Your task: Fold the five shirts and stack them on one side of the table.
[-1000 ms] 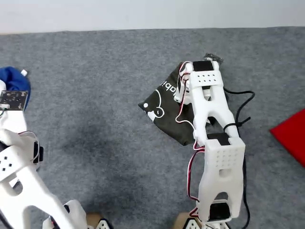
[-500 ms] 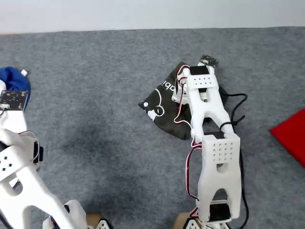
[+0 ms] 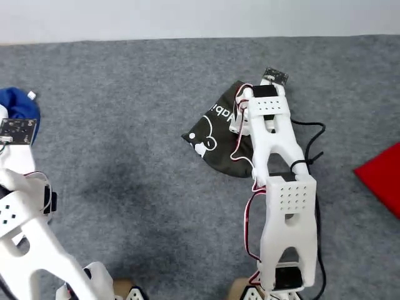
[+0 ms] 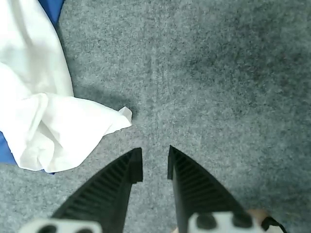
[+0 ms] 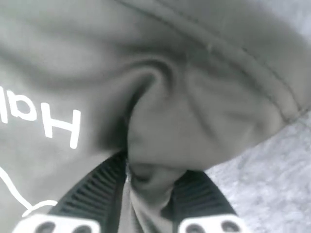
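Note:
A black shirt point(image 3: 215, 140) with white print lies crumpled right of the table's middle, and its cloth point(image 5: 194, 97) bunches up in the right wrist view. My right gripper point(image 5: 148, 170) is shut on a fold of that shirt; the right arm point(image 3: 275, 150) stretches over its right half. A white shirt point(image 4: 34, 111) lies on a blue shirt point(image 3: 19, 106) at the far left. Beside the white shirt, my left gripper point(image 4: 154, 162) hovers over bare carpet, its fingers open by a narrow gap with nothing between them. A red shirt point(image 3: 382, 174) shows at the right edge.
Grey carpet point(image 3: 125, 94) covers the table, with open room between the black shirt and the left-hand shirts. The left arm point(image 3: 25, 237) stands at the near left corner. A pale wall runs along the far edge.
The right arm shifted slightly toward the far side, and the black shirt's near edge drew up under it. The left arm has not moved.

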You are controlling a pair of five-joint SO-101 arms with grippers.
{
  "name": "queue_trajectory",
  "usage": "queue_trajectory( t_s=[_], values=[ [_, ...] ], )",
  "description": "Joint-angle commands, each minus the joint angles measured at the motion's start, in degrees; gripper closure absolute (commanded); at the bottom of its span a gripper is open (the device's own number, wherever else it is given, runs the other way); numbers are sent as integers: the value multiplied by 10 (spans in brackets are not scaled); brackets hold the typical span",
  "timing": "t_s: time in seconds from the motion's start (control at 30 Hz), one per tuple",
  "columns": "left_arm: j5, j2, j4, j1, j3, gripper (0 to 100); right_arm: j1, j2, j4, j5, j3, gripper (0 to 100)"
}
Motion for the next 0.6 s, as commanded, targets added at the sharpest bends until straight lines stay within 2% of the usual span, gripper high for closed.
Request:
queue_trajectory(
  t_s=[0.0, 0.4, 0.57],
  values=[
    [-4, -16, -5, 5, -3, 896, 20, -13, -18, 45, -22, 988],
    [-2, -17, 18, 3, -4, 896, 200, -101, -45, 280, -22, 989],
    [-1, -17, 25, 3, -4, 896, 266, -142, -50, 331, -22, 989]
  ],
)
